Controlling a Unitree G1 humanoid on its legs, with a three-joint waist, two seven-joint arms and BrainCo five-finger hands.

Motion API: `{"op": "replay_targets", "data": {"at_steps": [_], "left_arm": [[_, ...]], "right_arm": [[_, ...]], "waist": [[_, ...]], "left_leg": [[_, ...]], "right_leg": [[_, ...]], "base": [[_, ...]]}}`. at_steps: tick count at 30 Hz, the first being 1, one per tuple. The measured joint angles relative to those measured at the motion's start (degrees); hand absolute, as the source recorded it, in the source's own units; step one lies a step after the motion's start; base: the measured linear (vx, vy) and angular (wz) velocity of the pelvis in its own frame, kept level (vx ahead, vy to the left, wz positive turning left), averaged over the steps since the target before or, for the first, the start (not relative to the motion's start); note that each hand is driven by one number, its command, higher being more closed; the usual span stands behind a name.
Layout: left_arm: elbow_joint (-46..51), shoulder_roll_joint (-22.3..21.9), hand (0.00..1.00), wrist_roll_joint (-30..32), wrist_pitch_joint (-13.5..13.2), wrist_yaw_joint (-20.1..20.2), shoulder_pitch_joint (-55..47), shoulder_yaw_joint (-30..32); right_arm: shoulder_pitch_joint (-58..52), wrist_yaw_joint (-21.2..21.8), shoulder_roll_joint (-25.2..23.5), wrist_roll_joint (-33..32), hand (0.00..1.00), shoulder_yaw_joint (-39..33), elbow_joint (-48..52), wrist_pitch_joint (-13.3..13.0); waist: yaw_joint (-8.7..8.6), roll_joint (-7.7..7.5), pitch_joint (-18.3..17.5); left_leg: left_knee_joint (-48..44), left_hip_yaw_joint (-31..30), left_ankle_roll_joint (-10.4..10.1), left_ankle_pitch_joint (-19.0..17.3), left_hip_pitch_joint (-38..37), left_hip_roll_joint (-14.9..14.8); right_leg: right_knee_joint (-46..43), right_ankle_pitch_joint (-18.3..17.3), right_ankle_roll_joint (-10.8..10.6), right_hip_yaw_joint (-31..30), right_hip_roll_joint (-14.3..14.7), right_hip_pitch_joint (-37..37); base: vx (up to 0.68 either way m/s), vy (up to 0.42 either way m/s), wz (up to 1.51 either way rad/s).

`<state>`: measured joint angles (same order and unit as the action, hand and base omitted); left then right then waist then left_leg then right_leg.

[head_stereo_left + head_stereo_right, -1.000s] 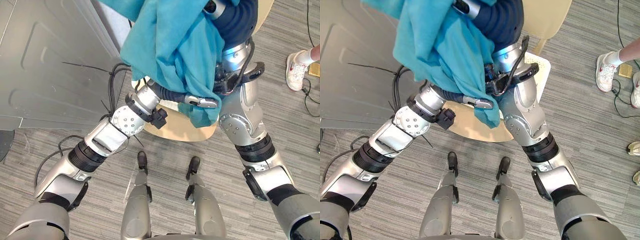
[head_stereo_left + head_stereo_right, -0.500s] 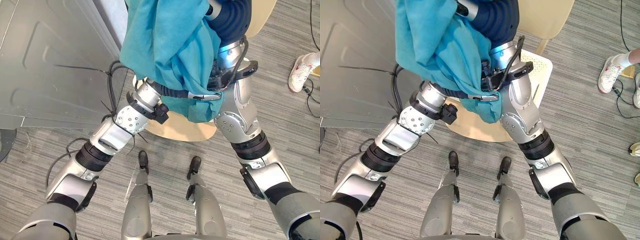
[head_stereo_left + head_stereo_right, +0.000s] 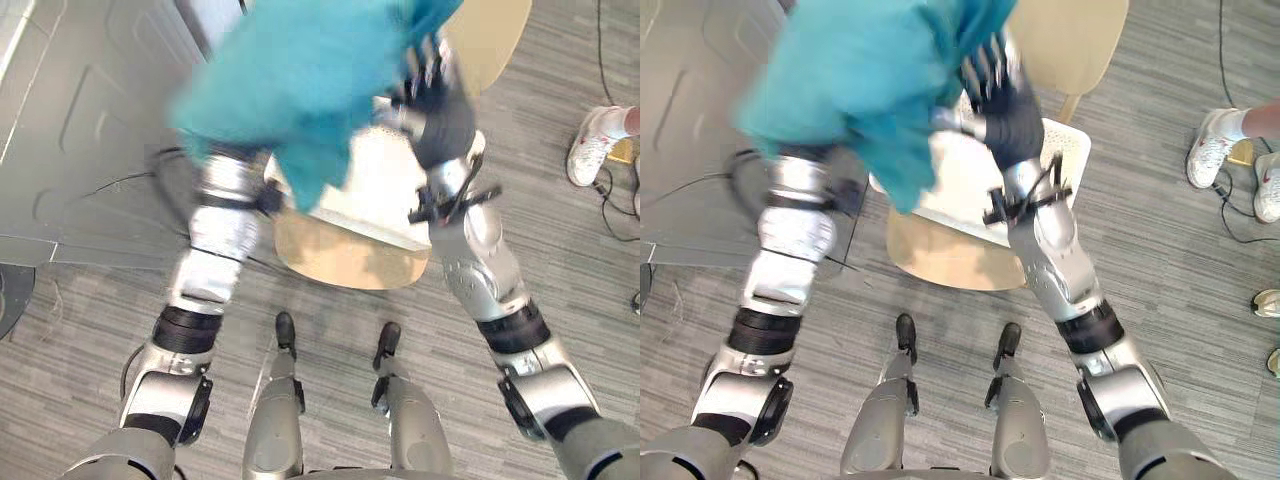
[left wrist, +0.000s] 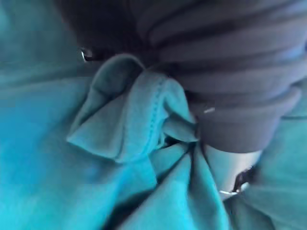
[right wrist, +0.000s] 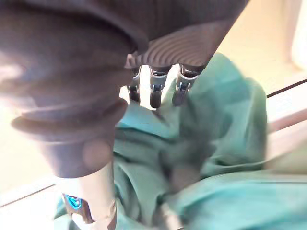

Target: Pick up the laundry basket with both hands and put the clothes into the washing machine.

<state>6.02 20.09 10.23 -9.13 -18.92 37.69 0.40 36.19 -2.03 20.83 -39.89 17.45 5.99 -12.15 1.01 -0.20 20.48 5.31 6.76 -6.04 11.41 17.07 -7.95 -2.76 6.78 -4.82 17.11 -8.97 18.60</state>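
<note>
A teal cloth (image 3: 300, 90) hangs bunched and raised above the white laundry basket (image 3: 385, 190), which stands on a tan chair (image 3: 340, 255). My left arm reaches up under the cloth. In the left wrist view the cloth (image 4: 139, 120) is gathered tight against my left hand (image 4: 225, 62), whose fingers are buried in it. My right hand (image 3: 432, 95) is lifted beside the cloth's right edge over the basket, open, with straight fingers (image 5: 154, 88) pointing at the cloth (image 5: 225, 124) and holding nothing.
A grey metal panel (image 3: 80, 130) stands at the left, close to my left arm. A person's white shoe (image 3: 595, 140) is on the striped floor at the right, with more shoes (image 3: 1268, 185) beside it. The chair's back (image 3: 490, 40) rises behind the basket.
My right hand has let go of the cloth and opened. My left arm has swung the cloth to the left, so the basket now shows under it.
</note>
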Motion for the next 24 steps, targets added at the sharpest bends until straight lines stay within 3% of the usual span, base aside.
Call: {"op": "replay_targets", "data": {"at_steps": [4,9,13,20,24], "left_arm": [[0.2,0.9,1.0,-1.1,-0.2,-1.1,-3.0,0.2],[0.6,-0.2,1.0,-1.2,-0.2,0.1,-12.0,0.2],[4.1,-2.0,1.0,-2.4,-0.6,0.3,-16.4,0.5],[6.1,-5.7,1.0,-3.6,-1.4,2.1,-23.2,4.9],[8.9,-8.0,1.0,-5.0,-1.4,2.2,-27.5,6.8]], "right_arm": [[-3.4,2.3,1.6,-0.1,0.0,-5.8,2.2,0.9],[-11.0,4.6,2.1,-0.1,0.0,-12.4,6.7,0.0],[-16.4,4.6,1.8,0.0,0.0,-16.2,6.7,-0.3],[-25.4,3.6,-5.0,6.8,0.0,-19.3,6.7,-0.3],[-32.1,2.0,-9.9,11.0,0.0,-19.9,6.7,0.1]], "waist": [[-0.11,-0.24,-0.5],[-0.26,-0.22,-6.7],[-0.4,-0.28,-9.2],[-1.86,-0.23,-13.0],[-1.86,-0.11,-13.9]], "left_leg": [[0.0,0.5,0.0,-0.1,-2.6,0.0],[0.1,1.4,-0.1,-0.6,-3.8,0.0],[0.2,1.9,0.0,-0.9,-5.0,-0.1],[0.5,2.7,-0.4,-1.2,-6.1,-0.5],[0.5,1.3,-0.7,-1.6,-8.3,-0.6]], "right_leg": [[0.2,0.0,-0.1,0.0,-0.1,-2.7],[1.1,0.0,-0.1,-0.6,0.1,-3.8],[2.5,0.3,-0.2,-1.2,0.4,-5.2],[5.1,1.4,-0.2,-1.6,1.1,-7.0],[6.1,1.2,-0.3,-0.8,1.3,-10.3]], "base": [[0.0,-0.001,0.01],[0.03,-0.012,-0.06],[0.01,-0.014,-0.09],[0.01,-0.016,-0.05],[0.05,-0.016,0.14]]}}
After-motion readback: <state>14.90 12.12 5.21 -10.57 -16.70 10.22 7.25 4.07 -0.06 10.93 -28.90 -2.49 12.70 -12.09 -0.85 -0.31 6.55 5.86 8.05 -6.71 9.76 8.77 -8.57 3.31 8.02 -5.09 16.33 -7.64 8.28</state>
